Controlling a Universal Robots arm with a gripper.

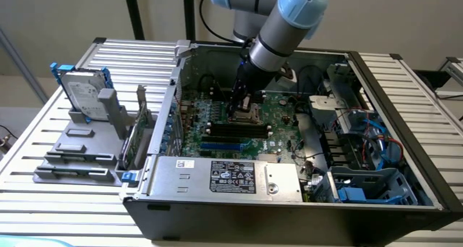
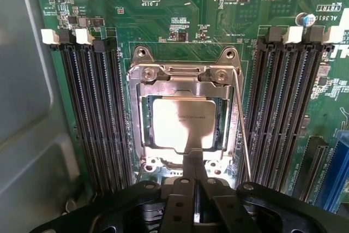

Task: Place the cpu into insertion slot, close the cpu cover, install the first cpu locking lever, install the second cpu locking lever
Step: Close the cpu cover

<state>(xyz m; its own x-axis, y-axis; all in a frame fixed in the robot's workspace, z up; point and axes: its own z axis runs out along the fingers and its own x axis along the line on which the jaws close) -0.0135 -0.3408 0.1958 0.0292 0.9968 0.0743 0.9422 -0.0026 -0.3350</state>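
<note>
Wrist view: my fingers [image 2: 192, 162], pressed together, rested at the front lip of the cover [image 2: 180, 83], which lay down over the cpu [image 2: 182, 124] mid-board [image 2: 180, 15]. I judged the cover thin, stiff and springy, best pushed at that lip, never on the fragile chip.

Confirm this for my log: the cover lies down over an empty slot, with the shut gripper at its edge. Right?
Not quite. The slot isn't empty: the cpu sits in it, seen through the cover's opening in the wrist view. The rest stands: the cover lies down, with the shut gripper at its edge.
</note>
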